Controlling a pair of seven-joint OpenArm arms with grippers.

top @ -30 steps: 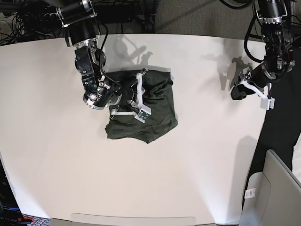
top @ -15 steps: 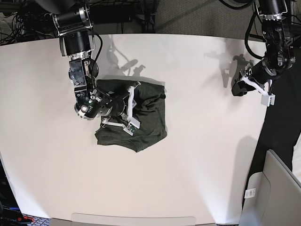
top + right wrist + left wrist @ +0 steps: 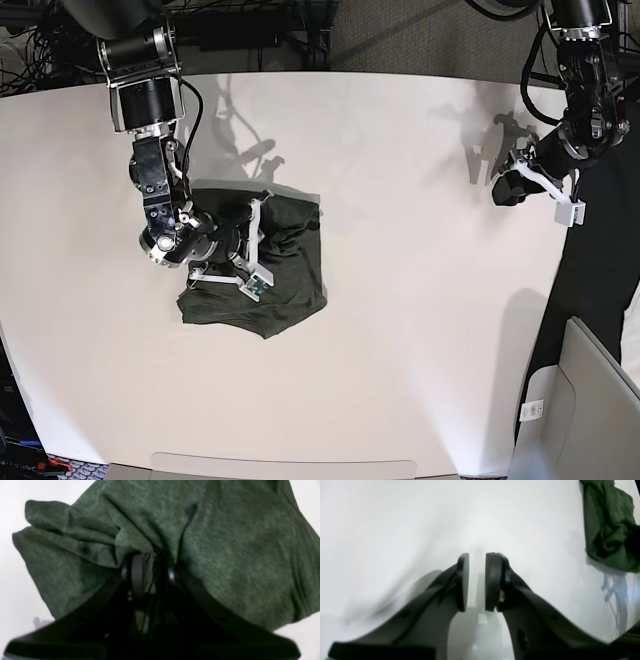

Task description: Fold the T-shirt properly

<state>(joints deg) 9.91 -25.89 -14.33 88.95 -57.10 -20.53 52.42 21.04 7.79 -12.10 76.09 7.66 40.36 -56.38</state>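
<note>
The dark olive-green T-shirt (image 3: 285, 290) lies folded in a rumpled packet left of the table's middle. My right gripper (image 3: 238, 252) sits on the packet's left part. In the right wrist view its jaws (image 3: 153, 563) are shut on a gathered fold of the T-shirt (image 3: 225, 542), and fabric drapes over both fingertips. My left gripper (image 3: 505, 188) hangs near the table's far right edge, well away from the garment. In the left wrist view it (image 3: 477, 565) shows a narrow gap with nothing in it, and the T-shirt (image 3: 607, 525) shows at the upper right.
The white table (image 3: 400, 380) carries only the shirt. A grey flat device (image 3: 590, 400) sits off the table's right edge at the lower right. Cables and dark gear (image 3: 60, 40) crowd the back left beyond the table.
My right arm has dragged the T-shirt leftward and toward the table's near side in the base view, still gripping it. The left arm has hardly moved.
</note>
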